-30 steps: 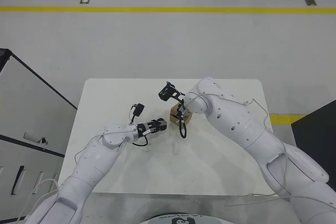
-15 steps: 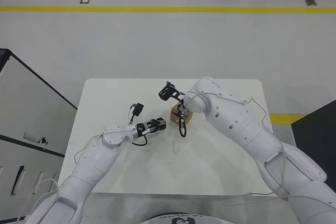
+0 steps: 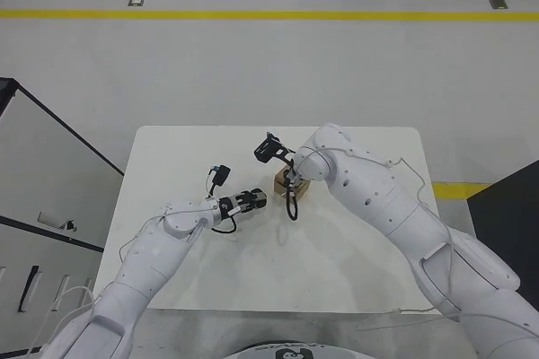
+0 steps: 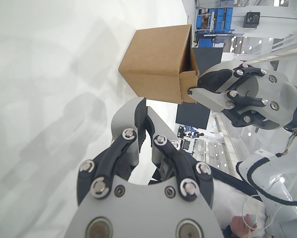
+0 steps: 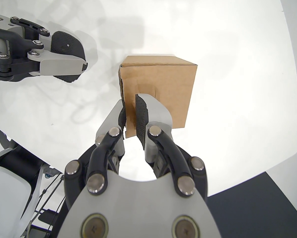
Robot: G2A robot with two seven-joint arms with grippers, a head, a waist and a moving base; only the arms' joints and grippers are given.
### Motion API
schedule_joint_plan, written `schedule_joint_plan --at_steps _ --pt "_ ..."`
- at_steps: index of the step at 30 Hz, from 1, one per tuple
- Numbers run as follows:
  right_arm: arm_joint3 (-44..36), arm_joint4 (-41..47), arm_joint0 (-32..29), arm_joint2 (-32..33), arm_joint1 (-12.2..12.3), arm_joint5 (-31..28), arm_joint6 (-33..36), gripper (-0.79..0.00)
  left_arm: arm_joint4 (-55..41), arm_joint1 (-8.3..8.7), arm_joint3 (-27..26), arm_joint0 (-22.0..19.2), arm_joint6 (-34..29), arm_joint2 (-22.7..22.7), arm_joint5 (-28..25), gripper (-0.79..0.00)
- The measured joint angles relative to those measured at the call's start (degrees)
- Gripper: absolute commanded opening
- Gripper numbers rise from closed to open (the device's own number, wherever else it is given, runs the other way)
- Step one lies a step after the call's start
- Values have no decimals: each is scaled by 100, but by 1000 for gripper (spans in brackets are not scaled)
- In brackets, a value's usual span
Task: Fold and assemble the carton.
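A small brown carton (image 3: 280, 183) stands on the white table (image 3: 359, 260), near its middle toward the far side. In the right wrist view my right gripper (image 5: 130, 116) is shut on a wall edge of the carton (image 5: 163, 82), one pad on top and one outside. The left wrist view shows that right gripper (image 4: 193, 91) pinching the carton's (image 4: 156, 68) open-side corner. My left gripper (image 4: 143, 116) is shut with nothing in it, a short way from the carton's lower corner. From above, the left gripper (image 3: 260, 200) sits just left of the box.
A dark cabinet (image 3: 18, 135) stands beyond the table's left edge and a dark panel (image 3: 521, 215) beyond its right edge. Bare table surface lies in front of the carton and to both sides.
The right arm has edged very slightly to the left and its gripper has closed on the carton. The left arm has kept still.
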Motion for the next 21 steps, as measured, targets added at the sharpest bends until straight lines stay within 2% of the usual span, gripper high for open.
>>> schedule_joint_plan --at_steps 13,21 --pt "157 67 22 50 -82 69 -42 -727 5 -6 58 -35 -46 -19 -30 -785" --pt "331 96 38 28 -143 11 -49 -690 14 -13 78 -41 -33 -20 -31 -785"
